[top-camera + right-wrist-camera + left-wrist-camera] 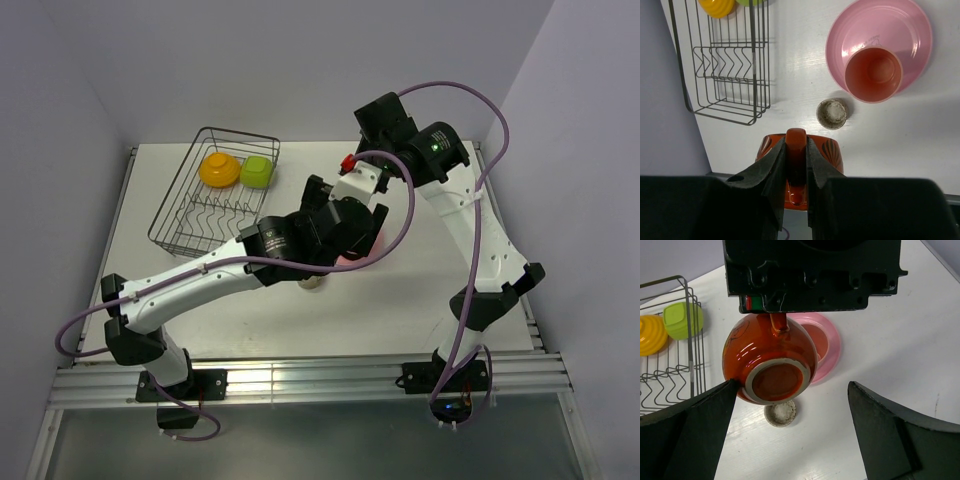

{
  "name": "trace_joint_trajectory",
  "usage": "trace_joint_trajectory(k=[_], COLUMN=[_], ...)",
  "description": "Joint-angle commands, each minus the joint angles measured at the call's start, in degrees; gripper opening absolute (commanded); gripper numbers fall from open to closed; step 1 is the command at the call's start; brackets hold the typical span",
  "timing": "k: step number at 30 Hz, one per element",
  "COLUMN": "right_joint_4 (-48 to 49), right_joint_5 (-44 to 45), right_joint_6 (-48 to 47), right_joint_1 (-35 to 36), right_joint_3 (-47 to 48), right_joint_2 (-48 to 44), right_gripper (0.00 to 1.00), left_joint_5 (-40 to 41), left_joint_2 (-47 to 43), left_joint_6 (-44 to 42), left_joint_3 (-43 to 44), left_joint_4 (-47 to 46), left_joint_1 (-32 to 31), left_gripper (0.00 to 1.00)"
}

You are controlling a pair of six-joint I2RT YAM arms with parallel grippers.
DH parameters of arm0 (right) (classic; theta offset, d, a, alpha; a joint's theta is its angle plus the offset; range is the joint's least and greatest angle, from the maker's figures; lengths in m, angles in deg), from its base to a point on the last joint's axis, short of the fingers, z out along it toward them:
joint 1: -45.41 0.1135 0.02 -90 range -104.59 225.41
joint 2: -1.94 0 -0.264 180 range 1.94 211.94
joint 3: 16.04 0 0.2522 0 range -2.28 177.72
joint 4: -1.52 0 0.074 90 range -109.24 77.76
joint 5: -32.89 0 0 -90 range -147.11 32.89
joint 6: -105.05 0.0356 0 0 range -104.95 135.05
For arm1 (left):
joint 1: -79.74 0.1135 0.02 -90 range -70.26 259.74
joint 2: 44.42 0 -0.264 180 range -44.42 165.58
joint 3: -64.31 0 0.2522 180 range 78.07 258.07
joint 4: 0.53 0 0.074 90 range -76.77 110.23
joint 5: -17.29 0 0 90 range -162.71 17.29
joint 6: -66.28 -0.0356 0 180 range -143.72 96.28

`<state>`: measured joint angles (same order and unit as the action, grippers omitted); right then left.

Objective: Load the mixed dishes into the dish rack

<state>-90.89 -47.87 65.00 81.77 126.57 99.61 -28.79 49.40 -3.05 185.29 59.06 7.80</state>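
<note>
Spreading the left gripper (792, 386) wide to either side of the orange-red mug (752, 347), base turned toward that wrist; impossible to tell whether the left finger touches the glaze. Pinching only the handle in the right gripper (796, 142), jaws narrow on it, body hanging in the air above the worktop (400, 310).

Judging the risks: closing off-centre on so round and glossy a body could squirt it sideways or twist it about the thin handle hold. Letting go on the right before a firm clamp on the left would likely mean a fall onto the small grey-brown dish (832, 113) lying near below, or a knock against the orange-pink tumbler (873, 74) beside it.

Going through the containers: in the dish rack (178, 190) at the left, the orange-yellow bowl (218, 168) and, just beside it, the yellow-green bowl (257, 172), both apparently rim-down at the far end. Small dish apparently holding nothing. On the pink plate (900, 25), the tumbler upright, nothing inside. Mug interior hidden.
</note>
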Motion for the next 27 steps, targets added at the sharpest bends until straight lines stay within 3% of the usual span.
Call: trace_joint_trajectory(k=[1,8,27], right_joint_4=[-4.1,-4.1,-2.5], right_joint_5=[-1.9,-2.6,-4.5], right_joint_6=[2.6,3.2,4.4], right_joint_1=[0.8,1.1,1.3], right_joint_3=[1.0,1.2,-1.2], right_joint_2=[-0.5,-0.7,-2.6], right_gripper=[0.0,0.0,0.0], left_joint_5=[4.9,8.4,13.3], left_joint_2=[0.5,-2.0,-0.2], left_joint_6=[-0.4,-1.2,-5.4], left_joint_3=[1.4,-5.7,-8.8], left_joint_4=[1.1,-5.6,-11.0], left_joint_1=[-0.7,-1.1,-1.0], left_gripper=[0.99,0.99,0.99])
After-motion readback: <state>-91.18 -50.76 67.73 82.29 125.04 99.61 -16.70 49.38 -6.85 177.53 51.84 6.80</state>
